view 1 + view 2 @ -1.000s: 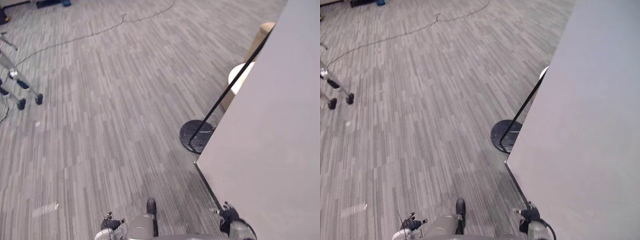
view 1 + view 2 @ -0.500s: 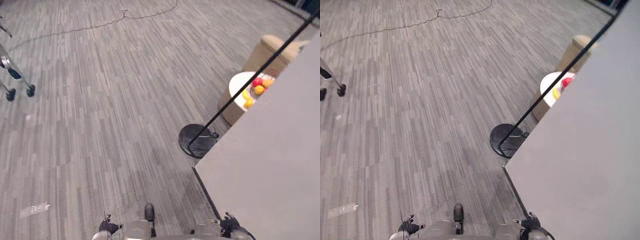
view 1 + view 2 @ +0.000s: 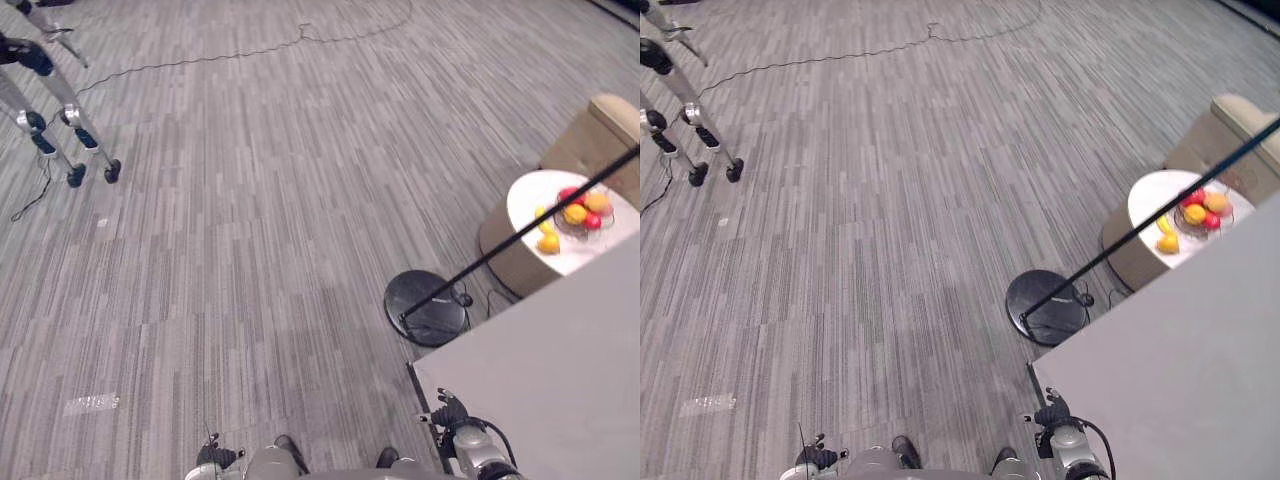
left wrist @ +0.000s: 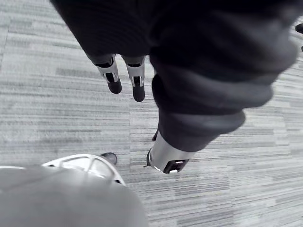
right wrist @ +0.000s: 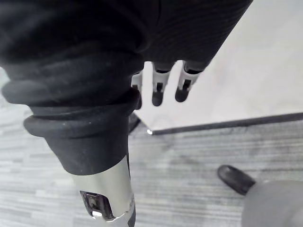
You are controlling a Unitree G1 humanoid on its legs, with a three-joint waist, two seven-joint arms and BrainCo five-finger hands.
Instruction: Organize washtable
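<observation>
No writing, label or number can be read anywhere; the pale strip (image 3: 92, 403) on the carpet (image 3: 250, 220) at eight o'clock is too small to tell.

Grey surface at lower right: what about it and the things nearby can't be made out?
Grey surface: cut by the eye views' right and bottom edges; table or panel, cannot tell.
Fruit on the small white table: too small to name.
Black pole: top cut by the right edge.
Left hand, right hand: dark covers hide their palms in wrist views.
</observation>
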